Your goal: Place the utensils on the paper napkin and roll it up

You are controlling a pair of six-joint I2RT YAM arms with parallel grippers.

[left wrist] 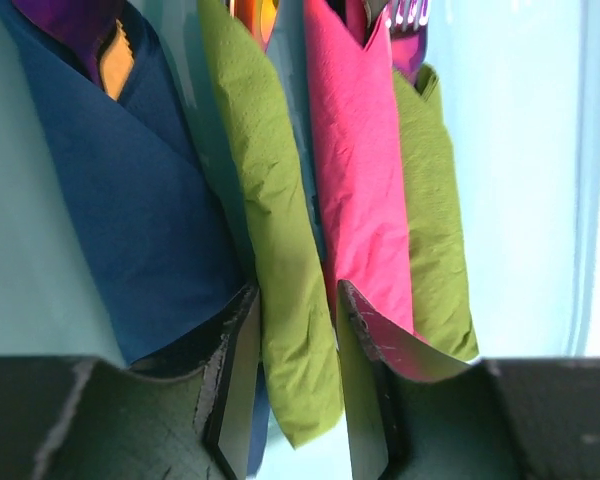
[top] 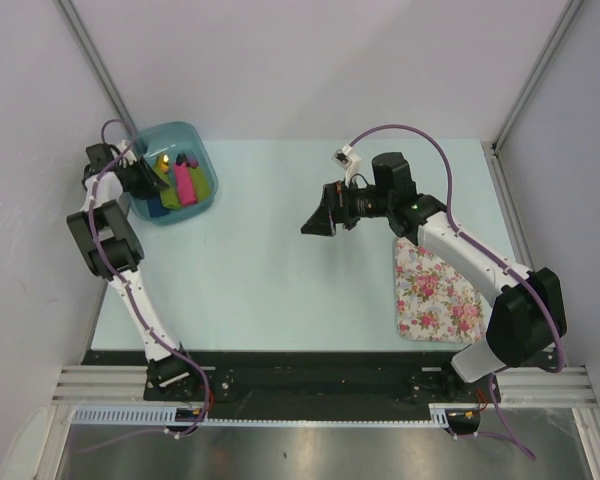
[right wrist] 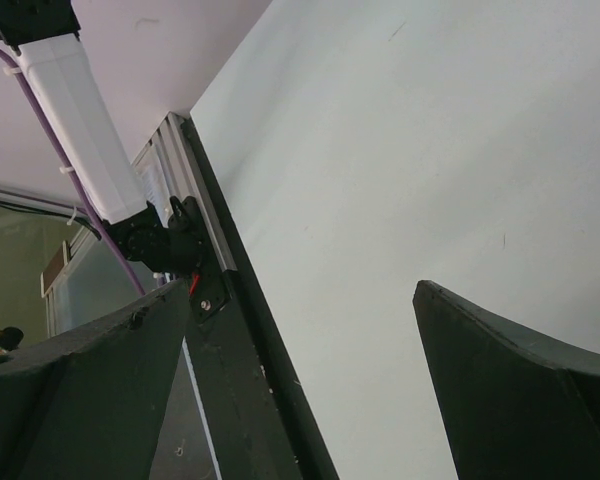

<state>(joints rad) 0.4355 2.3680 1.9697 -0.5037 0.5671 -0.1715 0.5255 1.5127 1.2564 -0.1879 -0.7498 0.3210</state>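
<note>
My left gripper [top: 152, 178] reaches into the blue bowl [top: 202, 150] at the table's far left. In the left wrist view its fingers [left wrist: 235, 330] close on both sides of a lime-green roll [left wrist: 280, 250], with the gripper's middle [left wrist: 295, 295] on the roll. A navy roll [left wrist: 130, 200], a pink roll [left wrist: 360, 180] and a second lime roll [left wrist: 435, 230] lie beside it. Fork tines [left wrist: 410, 12] poke from the second lime roll. My right gripper [top: 317, 222] hangs open and empty above the table's middle, pointing left. No loose dark grey utensils or flat olive-green napkin show in any view.
A white pink-flowered mat [top: 435, 290] lies at the near right, under the right arm. The right wrist view shows the open gripper [right wrist: 300, 330] against the table top and its dark front edge [right wrist: 240, 330]. White walls close in the table on three sides.
</note>
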